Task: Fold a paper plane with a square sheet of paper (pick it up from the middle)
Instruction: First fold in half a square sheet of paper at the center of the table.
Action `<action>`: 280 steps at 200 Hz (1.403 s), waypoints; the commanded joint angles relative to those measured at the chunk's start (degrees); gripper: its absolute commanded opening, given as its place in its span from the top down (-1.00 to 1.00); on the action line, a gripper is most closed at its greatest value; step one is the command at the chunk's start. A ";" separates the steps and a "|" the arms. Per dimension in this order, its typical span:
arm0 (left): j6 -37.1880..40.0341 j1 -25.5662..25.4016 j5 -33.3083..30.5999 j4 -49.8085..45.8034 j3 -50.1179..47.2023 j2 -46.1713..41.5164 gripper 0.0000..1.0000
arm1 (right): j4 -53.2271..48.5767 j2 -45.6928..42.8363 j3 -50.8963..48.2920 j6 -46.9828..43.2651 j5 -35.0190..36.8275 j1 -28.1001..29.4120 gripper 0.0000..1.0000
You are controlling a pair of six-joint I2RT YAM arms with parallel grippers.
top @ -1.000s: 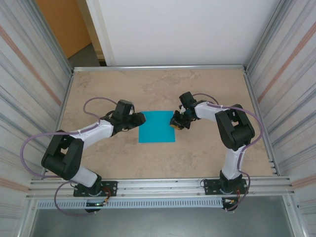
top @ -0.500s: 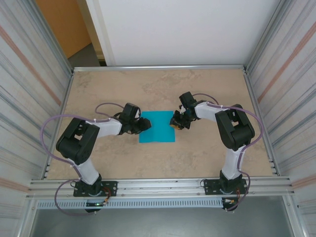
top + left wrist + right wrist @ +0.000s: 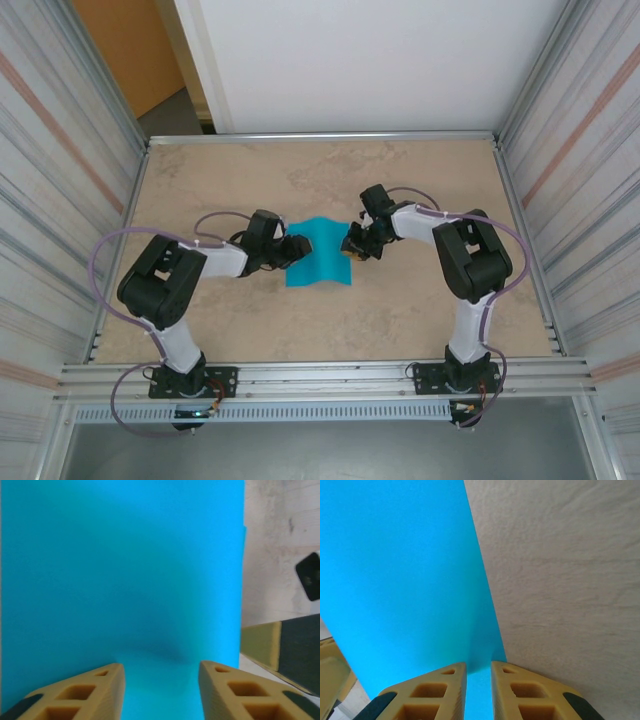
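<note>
Task item: the square sheet of paper (image 3: 318, 264), turquoise and uncreased, lies on the worktop (image 3: 420, 320). Every position below is given from this sheet.
Left side: your left hand (image 3: 160, 667) is at the sheet's left edge. Its fingers stand well apart with the paper between them, so it is open and clamps nothing.
Right side: your right hand (image 3: 478, 666) is at the sheet's right edge. Its fingers are drawn nearly together with the edge running between them, but it does not pinch the paper.
Change noted: a second ago the sheet lay flat and the left hand stood just clear of its left edge. That hand has since come in over the edge, and the sheet's middle now humps up off the worktop.
Meaning for the task: the sheet is being crowded from both sides, so it buckles rather than creases. No fold is made yet.
Risk: with neither side pinched, the hump may spring flat or slide toward the open hand.
Next move calls for: a firm hold at both edges, then square alignment.
</note>
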 commanded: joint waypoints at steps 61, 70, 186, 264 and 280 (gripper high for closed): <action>-1.54 -1.09 2.00 9.23 -4.97 -0.58 -0.45 | -1.35 5.32 3.16 -0.38 0.46 2.40 0.62; -1.28 -1.21 2.12 8.58 -4.50 -0.46 -0.45 | -0.86 5.41 3.38 -0.47 -0.16 2.79 0.62; 3.20 -2.14 0.96 -5.80 2.05 1.02 -0.17 | 1.07 7.14 5.73 -0.17 -4.67 4.79 0.62; 6.77 0.74 4.15 -8.48 3.82 -5.92 0.44 | 3.46 -10.27 -2.95 -3.52 -0.36 -0.58 0.12; 7.16 1.55 7.25 -7.88 4.35 -8.35 0.49 | 5.79 -14.55 -5.50 -4.05 -2.04 -2.70 -0.02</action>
